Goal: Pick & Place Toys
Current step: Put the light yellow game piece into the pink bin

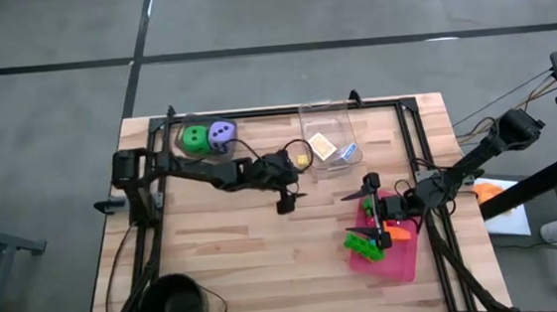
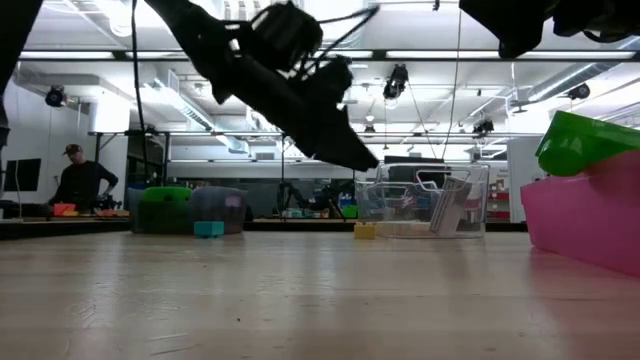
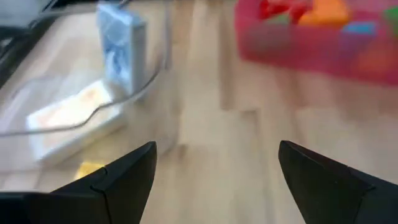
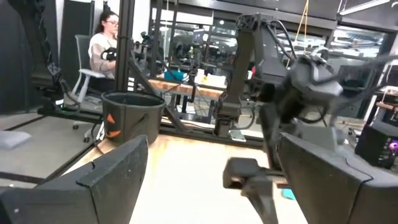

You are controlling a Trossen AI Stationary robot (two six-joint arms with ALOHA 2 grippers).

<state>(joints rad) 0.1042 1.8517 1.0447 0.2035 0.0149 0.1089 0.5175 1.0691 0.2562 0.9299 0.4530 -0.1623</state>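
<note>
Several bricks (image 1: 376, 236) sit in pink tray (image 1: 407, 263); packets (image 1: 323, 147) in clear box (image 1: 339, 121). Dice (image 1: 207, 136) at 11 o'clock and yellow brick (image 1: 302, 160) remain. Left gripper (image 1: 290, 197) and right gripper (image 1: 370, 209) both spread wide, empty.

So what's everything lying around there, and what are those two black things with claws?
Dice: two, green and purple, far left corner of the table.
Clear box: one, far middle, holding an orange-white packet and a blue-white packet.
Yellow brick: one, beside the clear box.
Pink tray: one, near right, holding green, orange and red bricks.
Black bucket: one, near left corner.
Left hand: open, mid-table.
Right hand: open, over the pink tray.
</note>
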